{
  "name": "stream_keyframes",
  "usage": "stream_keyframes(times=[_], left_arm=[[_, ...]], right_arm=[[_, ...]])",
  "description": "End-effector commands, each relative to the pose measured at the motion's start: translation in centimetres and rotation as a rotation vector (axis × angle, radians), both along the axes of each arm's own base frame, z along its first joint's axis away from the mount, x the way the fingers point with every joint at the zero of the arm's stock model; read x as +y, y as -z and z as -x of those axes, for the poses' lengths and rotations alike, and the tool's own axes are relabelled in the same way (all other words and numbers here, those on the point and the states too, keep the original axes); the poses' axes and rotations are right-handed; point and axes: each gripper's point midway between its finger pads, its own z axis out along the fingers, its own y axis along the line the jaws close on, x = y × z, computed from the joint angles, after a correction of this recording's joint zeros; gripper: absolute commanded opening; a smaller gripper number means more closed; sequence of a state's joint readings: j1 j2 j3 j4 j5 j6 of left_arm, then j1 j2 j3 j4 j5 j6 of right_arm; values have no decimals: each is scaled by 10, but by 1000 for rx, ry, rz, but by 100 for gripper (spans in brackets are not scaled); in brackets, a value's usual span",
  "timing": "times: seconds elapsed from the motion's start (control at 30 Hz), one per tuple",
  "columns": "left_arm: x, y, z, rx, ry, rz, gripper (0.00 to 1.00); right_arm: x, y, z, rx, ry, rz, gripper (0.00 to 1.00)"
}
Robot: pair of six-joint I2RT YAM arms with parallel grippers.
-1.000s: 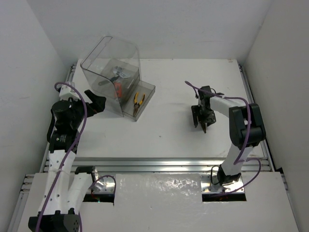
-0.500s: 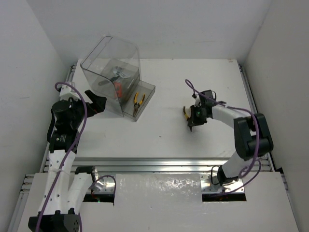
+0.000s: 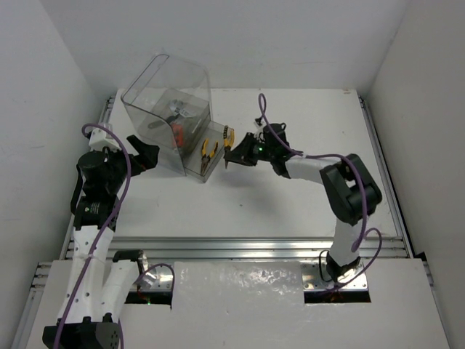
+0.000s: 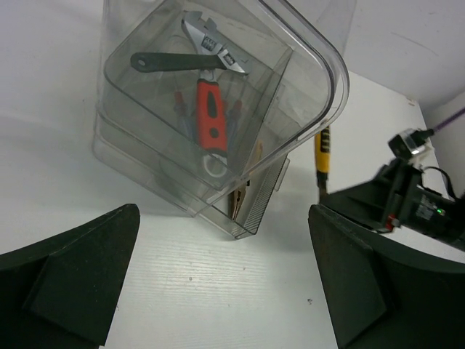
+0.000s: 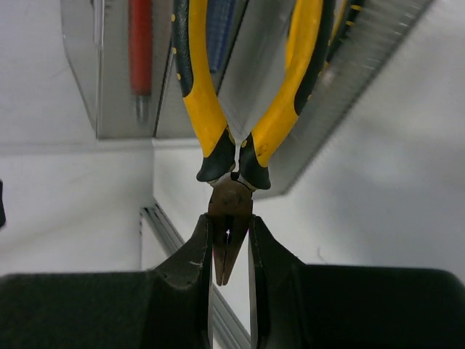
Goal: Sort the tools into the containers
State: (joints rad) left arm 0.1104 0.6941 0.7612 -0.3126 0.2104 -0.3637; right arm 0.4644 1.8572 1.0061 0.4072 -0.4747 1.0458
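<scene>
Top external view: the right gripper (image 3: pixel 234 151) is stretched out beside the clear box (image 3: pixel 163 91), carrying the yellow-handled pliers (image 3: pixel 229 136).
Right claw: narrow, clamped on the pliers' metal nose; in the right wrist view the handles stick out past the fingertips.
Held pliers' long axis: roughly 12-to-6 from above, handles toward 12.
Target from the claw: the box's open front tray (image 3: pixel 192 167) lies at about 9 o'clock, just beside the pliers. Whether they touch its rim I cannot tell.
Already in that tray: a second pair of pliers (image 3: pixel 208 151), also lying about 12-to-6.
Upper tray: red-handled wrench (image 4: pixel 211 109) and black-handled wrench (image 4: pixel 163 62), seen through the wall.
Left gripper (image 3: pixel 143 149): wide open, holding nothing, at about 8 o'clock of the box, near its wall.
Nearer arm: the right, by far.
Next move, as judged: a short shift toward 9 o'clock and a release, keeping the tool parallel to the pair inside.
</scene>
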Motion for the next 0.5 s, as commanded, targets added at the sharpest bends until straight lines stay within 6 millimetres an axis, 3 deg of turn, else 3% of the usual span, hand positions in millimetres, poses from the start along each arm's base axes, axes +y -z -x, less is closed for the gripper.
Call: stream_keyframes(times=[0.0,0.03,0.17,0.23,0.27,0.33,0.4,0.47], left_arm=[[4,-24,-3,-70,-14,-26,100],[4,-23,-3,-68,-15,-26,100],[4,-23,-3,-65,-12,-27,100],[2,-23,-3,-67,-3,-25,100],[2,-23,-3,-66,0,-24,100],[2,-23,-3,-64,1,-25,100],[3,-25,-3,-72,-4,-27,100],[3,-25,-2,-73,-4,-27,100]], right_arm=[[41,-53,-43,-87,70,-158,0],[51,-48,-50,-75,88,-142,0],[70,-41,-62,-62,95,-93,27],[80,-44,-66,-63,57,-65,46],[83,-36,-67,-43,43,-44,62],[78,-28,-61,-9,27,21,70],[64,-39,-58,-42,64,67,77],[46,-25,-46,-27,84,141,79]])
